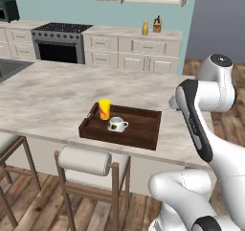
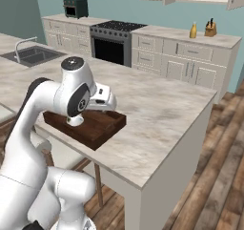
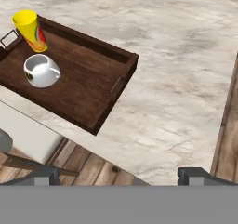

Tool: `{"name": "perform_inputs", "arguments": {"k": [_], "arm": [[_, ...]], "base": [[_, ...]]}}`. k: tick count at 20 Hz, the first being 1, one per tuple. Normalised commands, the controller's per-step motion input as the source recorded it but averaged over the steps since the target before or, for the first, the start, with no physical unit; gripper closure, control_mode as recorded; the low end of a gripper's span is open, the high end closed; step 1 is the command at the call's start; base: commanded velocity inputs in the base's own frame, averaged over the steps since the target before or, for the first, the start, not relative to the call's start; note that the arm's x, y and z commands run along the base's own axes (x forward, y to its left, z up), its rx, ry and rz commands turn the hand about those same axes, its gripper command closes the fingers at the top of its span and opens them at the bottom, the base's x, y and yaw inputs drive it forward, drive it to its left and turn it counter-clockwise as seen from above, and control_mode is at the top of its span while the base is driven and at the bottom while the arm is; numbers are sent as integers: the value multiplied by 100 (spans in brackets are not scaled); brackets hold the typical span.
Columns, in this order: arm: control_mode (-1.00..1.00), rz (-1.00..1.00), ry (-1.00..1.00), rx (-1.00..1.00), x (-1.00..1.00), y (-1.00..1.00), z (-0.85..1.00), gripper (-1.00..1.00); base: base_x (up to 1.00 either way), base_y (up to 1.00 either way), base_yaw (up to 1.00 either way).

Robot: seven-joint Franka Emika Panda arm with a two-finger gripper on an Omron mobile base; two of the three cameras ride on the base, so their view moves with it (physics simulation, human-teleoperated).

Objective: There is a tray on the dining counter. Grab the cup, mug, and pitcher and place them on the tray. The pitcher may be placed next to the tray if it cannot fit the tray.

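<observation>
Hand: your gripper [image 3: 118, 174] stood spread wide, holding nothing, above the dining counter [image 1: 52, 93] edge | Count: one tray [image 1: 139, 127] carried one cup [image 1: 105, 109] and one mug [image 1: 116, 124] (side by side, left end) | Room: tray's right half bare, open stone beyond | Far: one bottle [image 1: 145, 28] stood on the wall counter [image 1: 134, 32], well away from your hand

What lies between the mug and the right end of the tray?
Nothing: in the hand view the tray floor from the mug to that end is bare wood. The left base view shows the same.
</observation>
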Motion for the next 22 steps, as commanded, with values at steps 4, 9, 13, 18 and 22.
{"name": "perform_inputs", "arguments": {"k": [4, 9, 13, 18, 22], "arm": [[-100, -11, 8, 0, -64, -2, 19, -100], [-100, -10, 5, 0, -49, 0, 11, -100], [-100, -1, 2, 0, -37, 0, 4, -100], [-100, 0, 1, 0, -42, 7, 0, -100], [-100, 0, 2, 0, -33, 11, 0, -100]], "base": [[0, 0, 0], [0, 0, 0], [0, 0, 0], [0, 0, 0], [0, 0, 0]]}}
